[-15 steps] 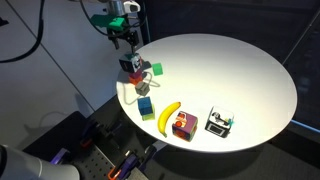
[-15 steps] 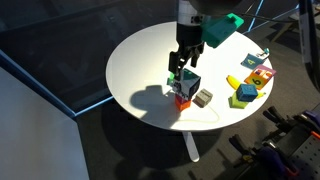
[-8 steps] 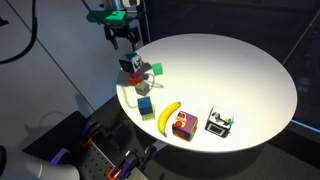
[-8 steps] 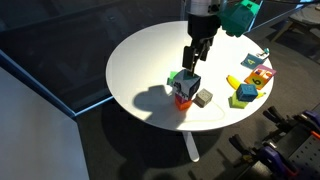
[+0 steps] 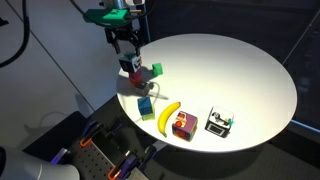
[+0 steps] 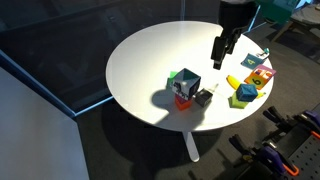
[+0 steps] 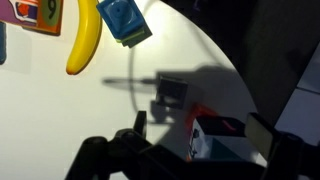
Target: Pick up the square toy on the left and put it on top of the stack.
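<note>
The square toy (image 6: 184,81), a dark cube with white and green patches, rests on top of the stack (image 6: 182,100), whose red block shows under it. Both exterior views show it (image 5: 129,65) near the table edge. My gripper (image 6: 222,48) is open and empty, raised well above the toy (image 5: 126,44). In the wrist view the gripper (image 7: 200,130) has its fingers spread to either side of the toy (image 7: 205,138), which lies far below them. The stack's lower blocks are mostly hidden by the toy.
A grey cube (image 6: 203,97) sits right beside the stack. A green cube (image 5: 156,70), a blue cube (image 5: 146,105), a banana (image 5: 168,115), a red-yellow cube (image 5: 183,125) and another small toy (image 5: 220,123) lie along the round white table's edge (image 5: 262,138).
My gripper has let go of the square toy and risen away from the stack. The toy stays on top of the stack.
</note>
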Robot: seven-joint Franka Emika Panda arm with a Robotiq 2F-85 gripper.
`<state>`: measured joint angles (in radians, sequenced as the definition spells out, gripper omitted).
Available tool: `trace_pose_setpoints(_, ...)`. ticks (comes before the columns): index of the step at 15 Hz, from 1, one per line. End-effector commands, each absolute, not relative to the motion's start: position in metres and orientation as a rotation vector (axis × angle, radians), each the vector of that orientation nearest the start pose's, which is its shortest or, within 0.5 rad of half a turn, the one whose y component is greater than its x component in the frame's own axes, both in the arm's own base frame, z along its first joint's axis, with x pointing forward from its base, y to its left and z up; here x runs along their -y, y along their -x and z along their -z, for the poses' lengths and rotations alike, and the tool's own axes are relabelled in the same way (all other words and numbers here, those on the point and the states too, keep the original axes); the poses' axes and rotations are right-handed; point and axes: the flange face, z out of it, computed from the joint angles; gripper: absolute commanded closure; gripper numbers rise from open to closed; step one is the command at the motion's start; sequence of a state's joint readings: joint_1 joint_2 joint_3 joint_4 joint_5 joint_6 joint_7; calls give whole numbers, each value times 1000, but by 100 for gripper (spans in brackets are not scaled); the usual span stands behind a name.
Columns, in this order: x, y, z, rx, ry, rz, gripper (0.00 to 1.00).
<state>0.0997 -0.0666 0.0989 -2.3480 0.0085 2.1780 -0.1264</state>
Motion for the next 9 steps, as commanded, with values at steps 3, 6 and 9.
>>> trace_pose_setpoints(3, -74, -434, -368, 448, 3074, -178, 0)
trace_pose_setpoints(6, -74, -421, -373, 405, 3068, -112, 0)
trace_pose_setpoints(9, -71, -412, -384, 357, 3078, -27, 0)
